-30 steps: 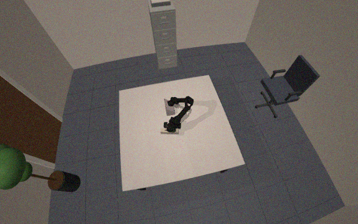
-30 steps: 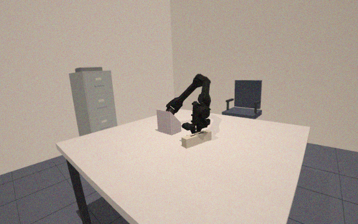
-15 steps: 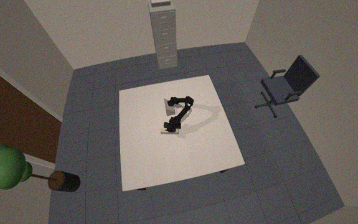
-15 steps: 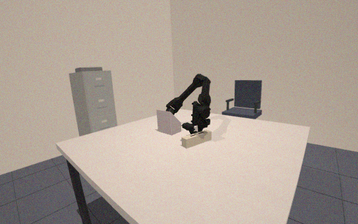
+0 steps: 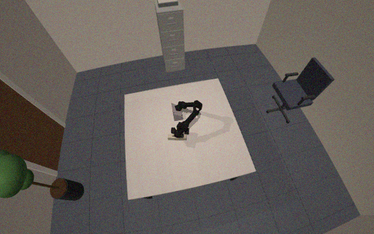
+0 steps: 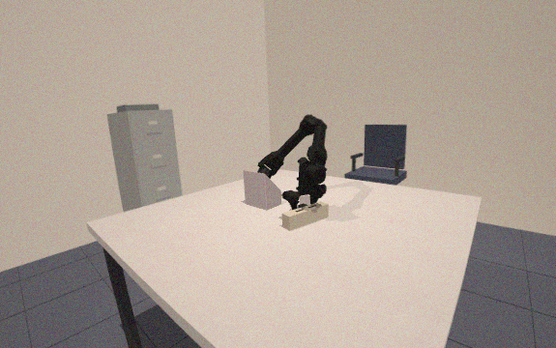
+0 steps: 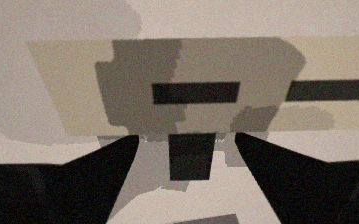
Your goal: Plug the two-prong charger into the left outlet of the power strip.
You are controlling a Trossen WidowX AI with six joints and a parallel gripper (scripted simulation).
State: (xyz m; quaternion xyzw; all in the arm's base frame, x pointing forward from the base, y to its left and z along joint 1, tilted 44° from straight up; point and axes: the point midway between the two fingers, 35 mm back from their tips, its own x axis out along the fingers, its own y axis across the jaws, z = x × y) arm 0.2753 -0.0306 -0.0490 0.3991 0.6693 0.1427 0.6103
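The beige power strip (image 5: 173, 138) (image 6: 302, 219) (image 7: 55, 80) lies on the table, with dark slots in its top. In the wrist view one slot (image 7: 196, 93) faces the gripper and another slot (image 7: 332, 90) is to its right. My gripper (image 6: 304, 203) (image 7: 187, 136) is open at the strip, its fingers apart. Between them, touching neither, a dark block (image 7: 190, 157) shows at the strip's edge; it looks like the charger, but I cannot tell for certain. A pale patch between the fingers in the exterior view is too small to identify. Prongs are hidden.
A pale grey wedge-shaped block (image 5: 177, 116) (image 6: 258, 190) stands on the white table (image 5: 160, 169) (image 6: 282, 280) near the other end of the arm. A filing cabinet, an office chair and a potted plant stand away from the table.
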